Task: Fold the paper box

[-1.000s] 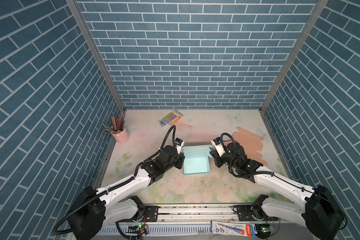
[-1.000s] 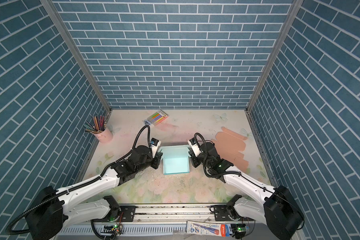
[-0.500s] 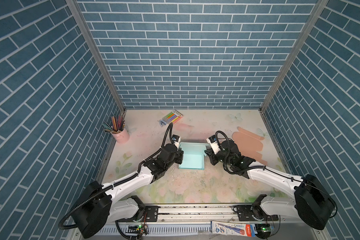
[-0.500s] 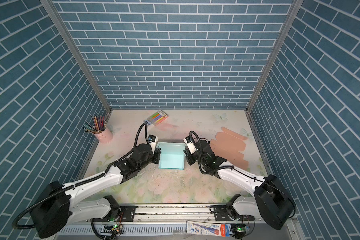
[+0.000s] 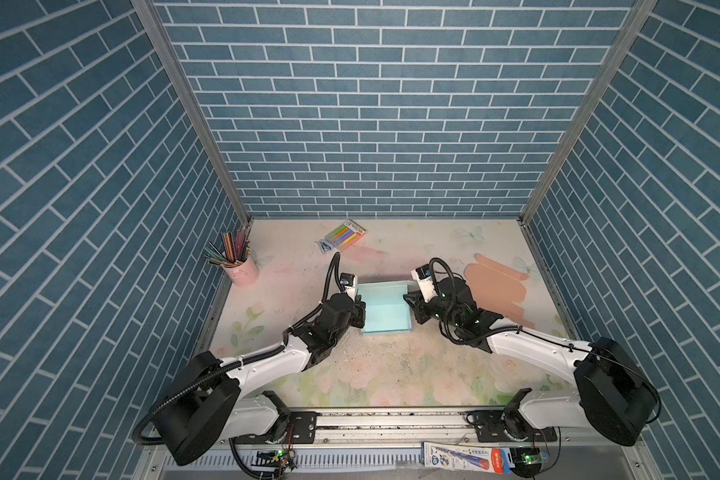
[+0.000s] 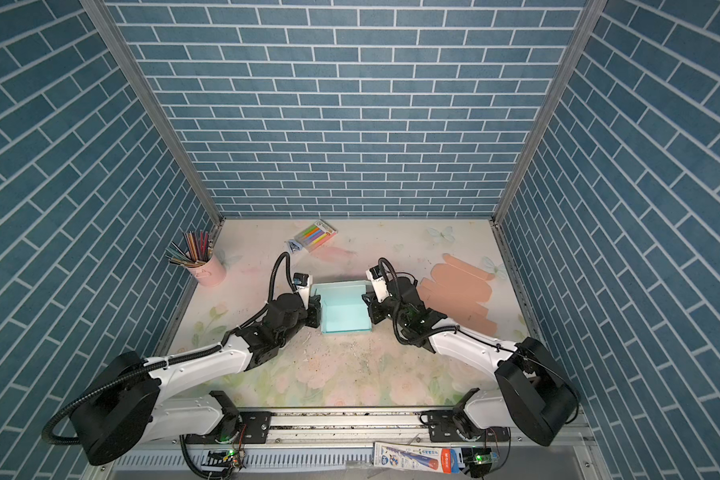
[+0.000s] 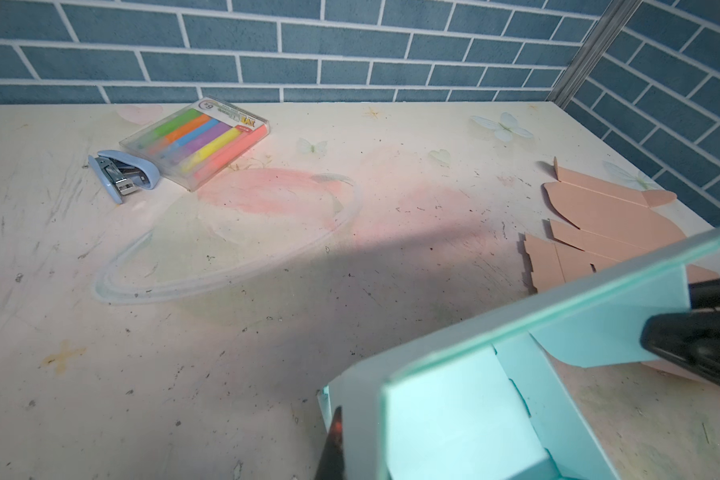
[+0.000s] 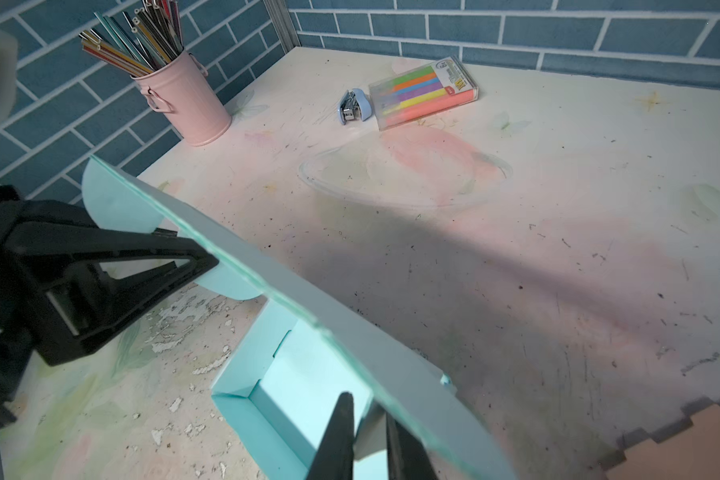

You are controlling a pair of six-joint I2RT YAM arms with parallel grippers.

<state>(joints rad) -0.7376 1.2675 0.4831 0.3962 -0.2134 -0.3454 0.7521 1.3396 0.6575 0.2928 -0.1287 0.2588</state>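
- Box (image 5: 385, 309): tabletop centre, between grippers, lid (image 8: 329, 307) raised.
- Left gripper (image 5: 360, 309): clamped on lid's left flap; pulling may tear it.
- Right gripper (image 5: 408, 300): fingers (image 8: 337, 436) narrow astride lid's right flap, grip unconfirmed; flap may spring outward.

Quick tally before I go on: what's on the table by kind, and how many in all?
Paper boxes: 2 (teal box, part-folded; peach blank, flat)
Highlighter pack: 1
Stapler: 1
Pencil cup: 1
Total: 5
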